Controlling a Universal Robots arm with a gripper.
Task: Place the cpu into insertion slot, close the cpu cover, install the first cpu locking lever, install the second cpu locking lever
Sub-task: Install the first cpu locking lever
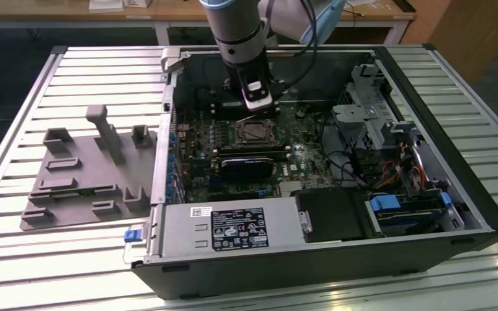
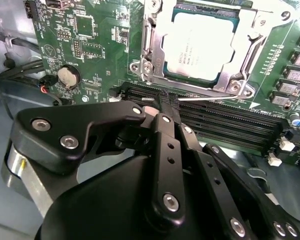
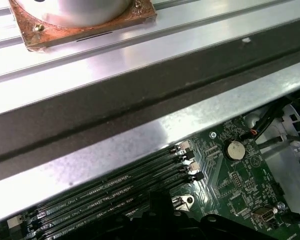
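Open computer case [image 1: 456, 194] lying on the slatted table [image 1: 85, 71]; arm reaching down into it over the green board.

- cpu [image 2: 197, 42]: seated in the insertion slot [image 1: 256, 131], silver top up.
- cpu cover [image 2: 151, 37]: looks down, framing the chip on all sides.
- hand [image 2: 167, 102]: fingertips pressed together just beside the socket's edge, at a thin silvery locking lever [image 2: 205, 98]. The lever runs between the socket and the black memory slots [image 2: 225, 125]. The rod is not pinched, at most touched.

Judgement: placing and covering are done, and lever work is in hand. It calls for a steady push down and sideways to tuck the springy rod under its catch, without slipping onto the memory slots.
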